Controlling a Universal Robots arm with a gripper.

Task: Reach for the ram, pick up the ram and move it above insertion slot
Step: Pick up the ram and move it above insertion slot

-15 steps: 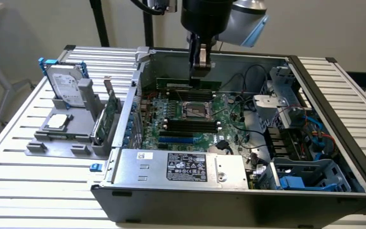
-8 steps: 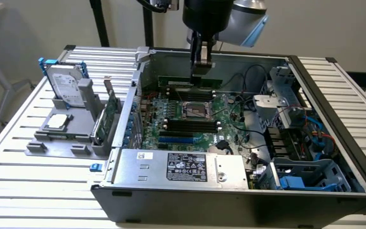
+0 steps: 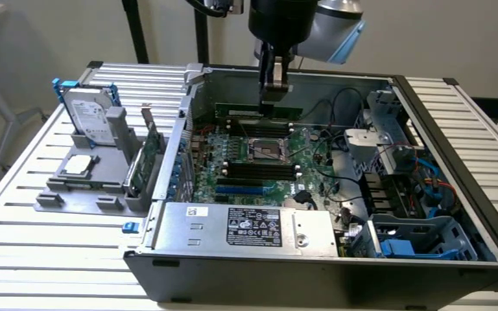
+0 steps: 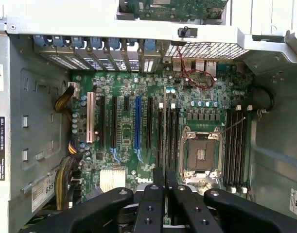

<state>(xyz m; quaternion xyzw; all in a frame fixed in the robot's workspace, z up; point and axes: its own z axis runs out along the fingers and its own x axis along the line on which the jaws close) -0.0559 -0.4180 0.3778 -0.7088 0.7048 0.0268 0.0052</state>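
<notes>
Computer case [image 3: 318, 278]: closest to me in the exterior view, lying open on the white slatted table [image 3: 59, 240].
Power supply [image 3: 253, 228]: a silver box with a dark label, just inside the near wall of the case.
Grey holder [image 3: 85, 188]: on the table outside the case, at the exterior view's left. A silver hard drive [image 3: 89, 116] and a green expansion card [image 3: 150, 155] stand upright in it.
Motherboard [image 3: 231, 188]: flat on the case floor beyond the power supply, with a row of dark memory slots [image 3: 258, 172] on the near side of the processor socket [image 3: 266, 150].
The ram [image 3: 240, 111]: level and on its long edge, lifted off the board, over the far side of the socket near the back wall.
Gripper [image 3: 273, 98]: pointing straight down from above. Its fingers are drawn narrow and pinch the top edge of the ram near the middle (in the wrist view I see the black fingers [image 4: 153, 199] close together over the board).
</notes>
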